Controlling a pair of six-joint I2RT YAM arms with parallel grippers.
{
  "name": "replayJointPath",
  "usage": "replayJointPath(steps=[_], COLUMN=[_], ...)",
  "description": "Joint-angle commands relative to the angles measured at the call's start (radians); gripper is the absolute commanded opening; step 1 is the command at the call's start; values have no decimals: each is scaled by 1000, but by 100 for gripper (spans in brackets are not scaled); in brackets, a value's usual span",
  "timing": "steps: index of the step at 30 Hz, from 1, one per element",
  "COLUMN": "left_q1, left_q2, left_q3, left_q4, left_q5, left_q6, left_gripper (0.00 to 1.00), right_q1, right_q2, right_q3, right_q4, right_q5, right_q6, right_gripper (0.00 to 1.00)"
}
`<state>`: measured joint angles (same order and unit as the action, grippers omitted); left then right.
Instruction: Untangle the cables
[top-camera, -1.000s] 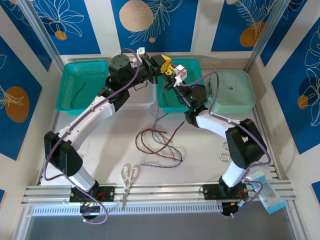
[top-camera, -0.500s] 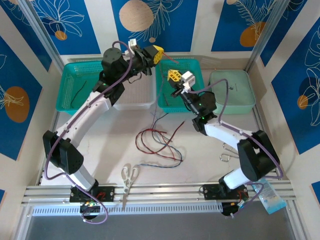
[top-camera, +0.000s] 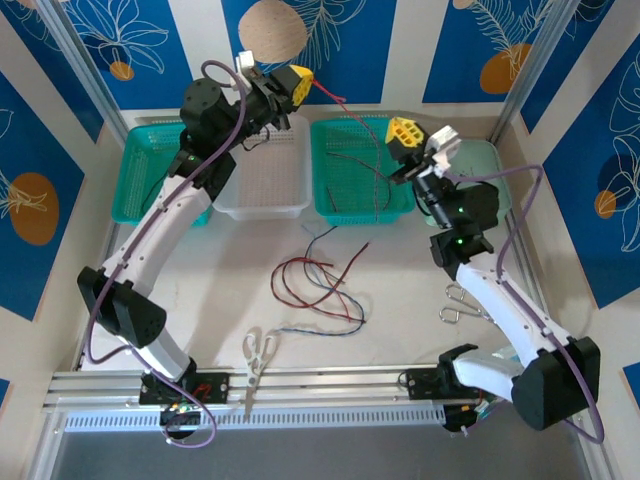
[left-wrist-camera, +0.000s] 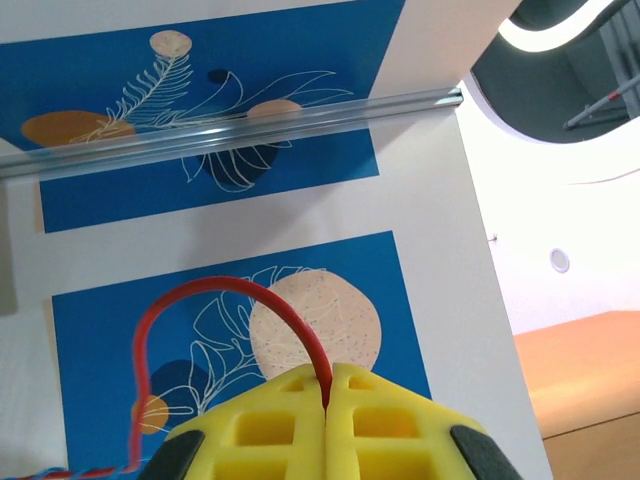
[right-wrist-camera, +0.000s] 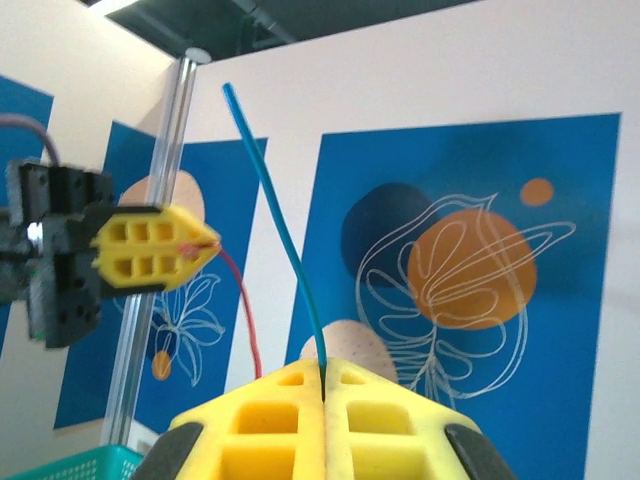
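Step in hand: separating two strands. In my judgement, this is best done by drawing both ends apart slowly and evenly, watching the crossings for snags.

My left gripper (top-camera: 296, 80) is raised high and clamping the red cable (left-wrist-camera: 215, 284) between fully closed fingers. My right gripper (top-camera: 405, 130) is likewise pinching the blue cable (right-wrist-camera: 283, 232). The remaining cables (top-camera: 318, 283) are lying looped on the table (top-camera: 220, 300), between the arms.

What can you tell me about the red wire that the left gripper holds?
The red wire is thin, smooth and bendy. The left gripper is shut on it, pinching it between yellow fingers, high above the table. It leaves the fingertips in an arch, then slopes down toward the right-hand green basket.
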<state>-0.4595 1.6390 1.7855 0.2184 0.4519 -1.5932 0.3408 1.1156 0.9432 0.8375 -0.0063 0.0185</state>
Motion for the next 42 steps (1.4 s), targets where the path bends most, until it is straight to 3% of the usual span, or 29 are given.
replayJointPath(steps=[1,11,25,35,39,42], left_q1=[22,90,253,457,510,548], left_q2=[-43,-206,-347,-428,-438,-447], left_q3=[-7,-288,-469,-518,-469,-493], left_q4=[-13,6,-118,-176,-269,-236], left_q5=[13,8,63,100,119,127], left_q6=[50,77,175,212,283,259], left_gripper=[0,0,0,0,0,0], right_q1=[-55,-244,-459,-581,-633,-665], right_q2=[-42,-97,-141,-177,-192,-200], right_q3=[73,111,73,41,28,26], right_q4=[-74,-133,-144,-180,-195,-204], right_q5=[-16,-22,-38,-47,-39,-35], right_q6=[87,219,398,452,482,492], right_gripper=[0,0,0,0,0,0])
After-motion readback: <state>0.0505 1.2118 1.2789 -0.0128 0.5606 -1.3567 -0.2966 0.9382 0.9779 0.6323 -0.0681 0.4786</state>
